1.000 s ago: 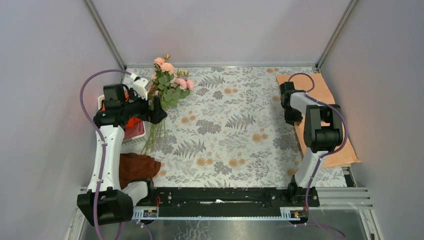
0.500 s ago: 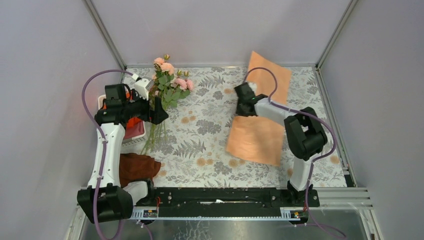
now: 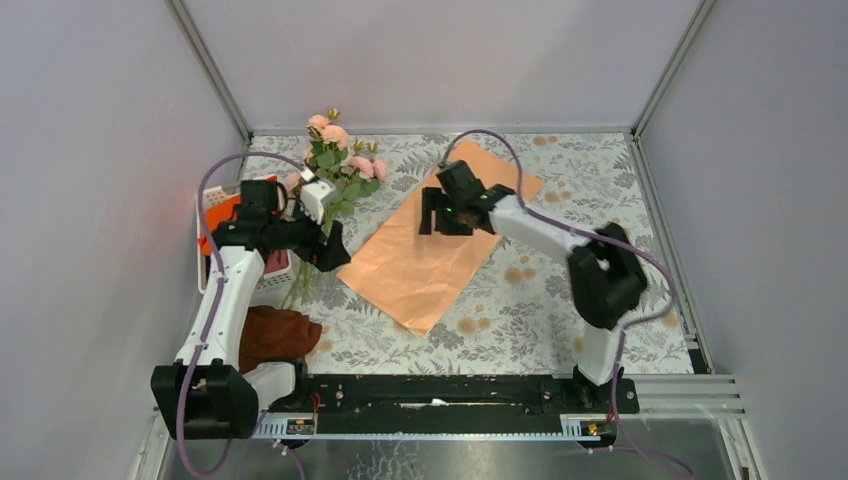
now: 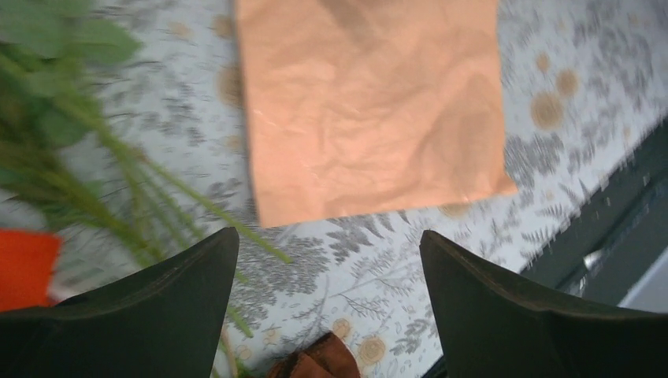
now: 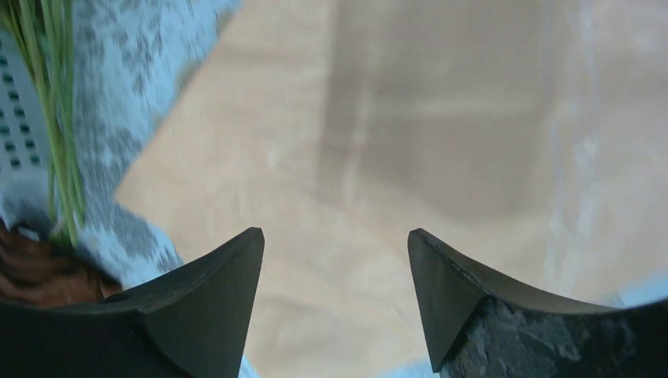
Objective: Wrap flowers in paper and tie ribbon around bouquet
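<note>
1. Since the paper [image 3: 430, 250] lies flat with nothing pinning it down, one bump could slide it or crumple it, because it looks thin.
2. The right gripper [image 3: 441, 218] hangs over the paper's middle, fingers wide, holding nothing. If it dips low, it may drag the sheet.
3. The left gripper [image 3: 331, 252] sits just left of the paper, fingers wide and empty.
4. The flowers [image 3: 340, 178] lie left of the paper, not on it. A hard squeeze could snap their stems.
</note>
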Controlling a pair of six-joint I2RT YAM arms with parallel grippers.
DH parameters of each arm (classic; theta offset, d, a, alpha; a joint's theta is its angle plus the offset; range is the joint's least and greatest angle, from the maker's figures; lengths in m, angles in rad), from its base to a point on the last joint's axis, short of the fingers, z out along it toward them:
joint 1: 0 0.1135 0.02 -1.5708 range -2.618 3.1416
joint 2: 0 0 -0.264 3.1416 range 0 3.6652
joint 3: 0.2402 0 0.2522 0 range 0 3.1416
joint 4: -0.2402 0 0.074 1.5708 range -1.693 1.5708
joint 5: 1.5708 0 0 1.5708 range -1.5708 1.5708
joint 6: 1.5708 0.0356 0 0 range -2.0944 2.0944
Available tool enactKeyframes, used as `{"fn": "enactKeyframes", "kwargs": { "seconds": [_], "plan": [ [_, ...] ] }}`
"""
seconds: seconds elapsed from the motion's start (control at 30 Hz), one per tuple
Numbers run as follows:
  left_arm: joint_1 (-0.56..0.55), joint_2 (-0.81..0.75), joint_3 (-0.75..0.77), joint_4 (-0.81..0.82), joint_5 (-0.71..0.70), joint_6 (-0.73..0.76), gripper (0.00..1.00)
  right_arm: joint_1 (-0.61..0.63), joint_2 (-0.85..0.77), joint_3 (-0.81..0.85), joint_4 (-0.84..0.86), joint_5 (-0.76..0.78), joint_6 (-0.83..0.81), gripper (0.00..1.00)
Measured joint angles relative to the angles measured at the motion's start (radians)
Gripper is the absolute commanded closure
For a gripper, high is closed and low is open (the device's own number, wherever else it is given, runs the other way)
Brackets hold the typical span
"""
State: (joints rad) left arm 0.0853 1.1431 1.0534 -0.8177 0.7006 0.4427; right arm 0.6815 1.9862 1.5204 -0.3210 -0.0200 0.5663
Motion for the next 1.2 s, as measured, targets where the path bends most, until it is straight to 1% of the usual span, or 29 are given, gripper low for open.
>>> {"fn": "enactKeyframes", "kwargs": {
  "seconds": [0.07,0.17,0.23,0.3,0.37,0.43,0.53,0.57,0.63,0.77,0.9,0.97,1.03,1.07,1.1,1.17,1.2],
  "plan": [
    [-0.065,0.0,-0.035,-0.018,0.01,0.048,0.14,-0.004,-0.15,-0.13,-0.019,-0.01,-0.031,0.25],
    [-0.19,0.0,-0.077,-0.03,0.031,0.11,0.15,-0.014,-0.384,-0.349,-0.035,-0.057,-0.043,0.25],
    [-0.293,-0.002,-0.1,-0.017,0.04,0.13,0.16,-0.024,-0.48,-0.462,-0.038,-0.089,-0.043,0.26],
    [-0.412,-0.009,-0.135,0.031,0.024,0.134,0.16,-0.048,-0.518,-0.557,-0.028,-0.126,-0.038,0.27],
    [-0.565,-0.016,-0.185,0.1,-0.016,0.139,0.16,-0.09,-0.521,-0.639,-0.008,-0.163,-0.025,0.27],
    [-0.725,-0.013,-0.239,0.16,-0.068,0.175,0.15,-0.135,-0.522,-0.702,-0.002,-0.186,-0.011,0.28],
    [-0.914,0.008,-0.327,0.227,-0.137,0.263,0.14,-0.174,-0.527,-0.743,-0.001,-0.195,0.001,0.29],
    [-0.946,0.019,-0.349,0.245,-0.152,0.286,0.15,-0.174,-0.531,-0.747,0.005,-0.201,0.004,0.29],
    [-0.989,0.052,-0.392,0.292,-0.189,0.333,0.2,-0.173,-0.546,-0.752,0.025,-0.211,0.008,0.29],
    [-0.999,0.145,-0.407,0.418,-0.241,0.363,0.34,-0.173,-0.58,-0.777,0.063,-0.219,0.015,0.29],
    [-1.0,0.225,-0.397,0.525,-0.268,0.353,0.41,-0.173,-0.589,-0.806,0.072,-0.219,0.016,0.29],
    [-1.0,0.259,-0.391,0.552,-0.271,0.348,0.45,-0.173,-0.589,-0.816,0.071,-0.219,0.015,0.29],
    [-1.0,0.291,-0.38,0.559,-0.275,0.346,0.53,-0.173,-0.589,-0.819,0.071,-0.218,0.015,0.3],
    [-1.0,0.302,-0.377,0.562,-0.278,0.343,0.59,-0.173,-0.589,-0.819,0.072,-0.218,0.014,0.3],
    [-1.0,0.311,-0.375,0.563,-0.282,0.343,0.63,-0.173,-0.589,-0.819,0.072,-0.218,0.014,0.3],
    [-1.001,0.323,-0.369,0.564,-0.294,0.339,0.66,-0.173,-0.589,-0.819,0.07,-0.217,0.013,0.3],
    [-1.001,0.325,-0.365,0.564,-0.299,0.336,0.7,-0.173,-0.589,-0.819,0.069,-0.216,0.013,0.3]
  ]
}}
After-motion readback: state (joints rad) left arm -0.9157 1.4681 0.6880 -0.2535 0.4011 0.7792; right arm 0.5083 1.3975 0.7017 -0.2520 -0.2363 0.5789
